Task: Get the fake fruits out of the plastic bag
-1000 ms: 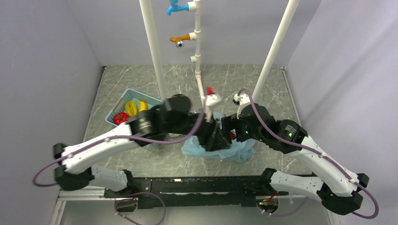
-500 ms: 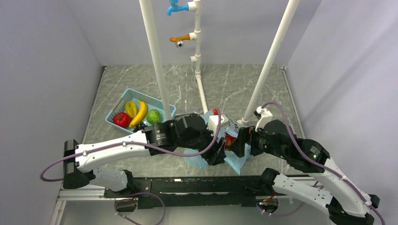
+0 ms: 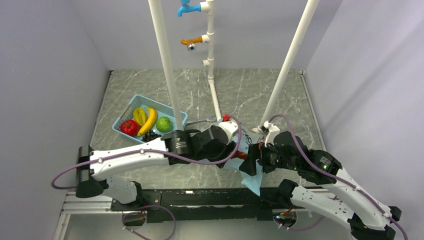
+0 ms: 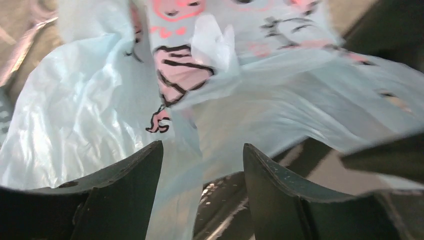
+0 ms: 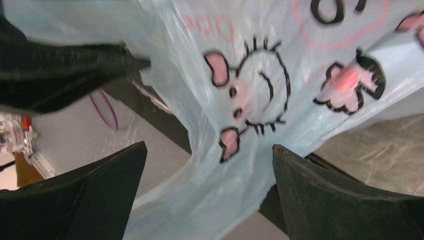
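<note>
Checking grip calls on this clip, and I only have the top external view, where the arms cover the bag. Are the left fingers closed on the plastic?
Observer: No. The left wrist view shows the left fingers standing apart, with a fold of the plastic bag running down between them.
Operator: And the right side?
Observer: In the right wrist view the right fingers are wide apart. The bag drapes across the gap, with a cat-face print facing the camera.
Operator: Any fruit in either wrist view?
Observer: None. Both show only plastic up close.
</note>
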Robot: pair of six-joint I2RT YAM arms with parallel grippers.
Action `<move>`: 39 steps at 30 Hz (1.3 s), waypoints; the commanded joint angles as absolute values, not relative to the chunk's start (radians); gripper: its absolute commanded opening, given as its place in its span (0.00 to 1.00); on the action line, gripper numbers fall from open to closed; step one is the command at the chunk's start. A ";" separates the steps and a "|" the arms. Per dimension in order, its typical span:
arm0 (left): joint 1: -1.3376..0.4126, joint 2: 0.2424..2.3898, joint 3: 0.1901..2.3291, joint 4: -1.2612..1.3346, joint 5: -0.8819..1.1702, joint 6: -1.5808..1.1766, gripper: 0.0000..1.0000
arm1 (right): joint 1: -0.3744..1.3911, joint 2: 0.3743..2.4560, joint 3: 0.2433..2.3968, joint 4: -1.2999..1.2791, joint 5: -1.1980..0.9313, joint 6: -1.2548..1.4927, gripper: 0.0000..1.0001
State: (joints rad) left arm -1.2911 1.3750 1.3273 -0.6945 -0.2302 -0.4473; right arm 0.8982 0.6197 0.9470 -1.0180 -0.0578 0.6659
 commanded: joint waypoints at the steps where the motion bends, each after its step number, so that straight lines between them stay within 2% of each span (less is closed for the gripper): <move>1: -1.274 1.467 1.418 -0.871 -0.520 -0.471 0.62 | 0.900 0.610 0.910 -1.070 -0.138 0.704 1.00; 4: -1.227 1.508 1.453 -0.923 -0.626 -0.511 0.53 | 0.901 0.645 0.878 -1.125 -0.086 0.746 0.99; 5: -1.207 1.509 1.460 -0.925 -0.642 -0.516 0.53 | 0.900 0.661 0.866 -1.139 -0.058 0.765 0.99; 7: -1.187 1.480 1.470 -0.911 -0.670 -0.525 0.53 | 0.900 0.689 0.839 -1.138 0.007 0.821 0.90; 9: -1.186 1.426 1.446 -0.856 -0.622 -0.507 0.54 | 0.901 0.680 0.849 -1.132 0.054 0.835 0.87; 11: -1.186 1.355 1.407 -0.792 -0.538 -0.481 0.58 | 0.900 0.661 0.862 -1.111 0.078 0.824 0.86; 15: -1.174 1.259 1.358 -0.709 -0.315 -0.477 0.77 | 0.901 0.658 0.834 -1.001 0.014 0.773 0.94; 18: -1.173 1.196 1.345 -0.661 -0.183 -0.491 0.84 | 0.900 0.662 0.785 -0.924 -0.051 0.772 0.94; 21: -1.173 1.115 1.320 -0.566 -0.024 -0.490 0.85 | 0.900 0.659 0.756 -0.886 -0.084 0.770 0.80; 24: -1.173 1.063 1.319 -0.490 0.112 -0.511 0.77 | 0.900 0.647 0.757 -0.871 -0.087 0.750 0.64; 28: -1.176 1.038 1.265 -0.321 0.327 -0.569 0.65 | 0.900 0.635 0.784 -0.866 -0.074 0.739 0.29; 31: -1.204 1.100 1.275 -0.306 0.354 -0.554 0.59 | 0.900 0.621 0.798 -0.859 -0.062 0.744 0.10; 34: -1.247 1.205 1.338 -0.443 0.203 -0.495 0.52 | 0.901 0.601 0.806 -0.866 -0.038 0.751 0.03; 36: -1.260 1.252 1.324 -0.434 0.113 -0.477 0.48 | 0.901 0.589 0.811 -0.877 -0.027 0.753 0.00; 39: -1.261 1.290 1.263 -0.374 0.007 -0.489 0.35 | 0.900 0.575 0.818 -0.890 -0.029 0.750 0.00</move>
State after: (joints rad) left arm -1.2537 1.2526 1.3056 -0.4046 0.1623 -0.5083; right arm 0.8982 0.6003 0.7692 -0.9104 -0.0494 0.7498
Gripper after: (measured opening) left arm 0.414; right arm 0.010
